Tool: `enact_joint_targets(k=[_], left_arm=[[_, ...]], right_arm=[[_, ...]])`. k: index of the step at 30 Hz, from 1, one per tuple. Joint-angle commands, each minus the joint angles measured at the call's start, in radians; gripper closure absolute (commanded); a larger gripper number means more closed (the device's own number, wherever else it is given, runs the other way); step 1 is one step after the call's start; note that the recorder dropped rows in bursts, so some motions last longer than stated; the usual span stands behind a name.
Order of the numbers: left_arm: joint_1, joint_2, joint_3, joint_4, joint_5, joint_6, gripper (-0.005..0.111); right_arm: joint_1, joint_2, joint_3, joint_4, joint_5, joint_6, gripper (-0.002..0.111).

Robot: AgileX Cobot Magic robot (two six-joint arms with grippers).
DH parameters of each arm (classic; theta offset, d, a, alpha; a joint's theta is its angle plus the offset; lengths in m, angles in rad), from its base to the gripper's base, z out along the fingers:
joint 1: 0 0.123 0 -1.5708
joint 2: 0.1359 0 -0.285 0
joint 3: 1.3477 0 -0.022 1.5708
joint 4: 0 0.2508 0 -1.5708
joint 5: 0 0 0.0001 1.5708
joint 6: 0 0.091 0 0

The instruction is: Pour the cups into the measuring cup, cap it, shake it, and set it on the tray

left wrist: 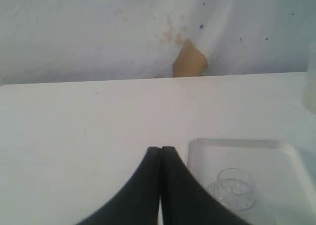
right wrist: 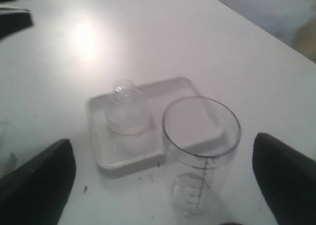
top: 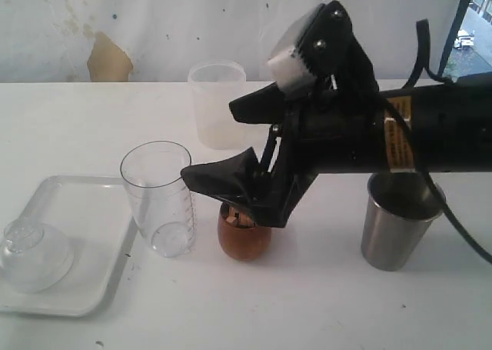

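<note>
While the R gripper [top: 209, 141] hangs over the table [top: 307, 311] w/ jaws spread wide and gripping nothing, the wooden cup [top: 244, 238] stands upright right below it. The measuring cup [top: 159, 200] is upright, just beside the wooden cup and at the tray [top: 77, 204] edge. The frosted tumbler [top: 217, 104] is further back; the steel cup [top: 396, 227] stands apart, partly behind the R arm. A clear domed lid [top: 32, 254] sits on the tray. The L gripper [left wrist: 160, 153] is closed, fingers pressed together, empty, near the tray.
</note>
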Motion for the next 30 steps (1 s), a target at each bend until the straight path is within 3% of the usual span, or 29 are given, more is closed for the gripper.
enact_joint_targets(k=[1, 5, 10, 13, 18, 23, 30], left_arm=[[-0.005, -0.004, 0.003, -0.007, -0.005, 0.0, 0.107], [-0.005, -0.004, 0.003, -0.007, -0.005, 0.0, 0.107], [-0.005, -0.004, 0.003, -0.007, -0.005, 0.0, 0.107], [-0.005, -0.004, 0.003, -0.007, -0.005, 0.0, 0.107], [-0.005, -0.004, 0.003, -0.007, -0.005, 0.0, 0.107], [-0.005, -0.004, 0.003, -0.007, -0.005, 0.0, 0.107], [-0.005, -0.004, 0.003, -0.007, -0.005, 0.0, 0.107]], right_arm=[[-0.102, 0.05, -0.011, 0.113, -0.031, -0.088, 0.019], [-0.11, 0.084, -0.011, 0.169, 0.158, 0.0, 0.019], [-0.11, 0.099, -0.009, 0.039, 0.191, 0.301, 0.019], [-0.098, 0.105, 0.006, 0.009, 0.217, 0.384, 0.019], [-0.071, 0.116, 0.062, 0.095, 0.262, 0.263, 0.019], [-0.071, 0.106, 0.062, 0.158, 0.174, -0.099, 0.019], [-0.071, 0.104, 0.062, 0.218, 0.136, -0.201, 0.019]])
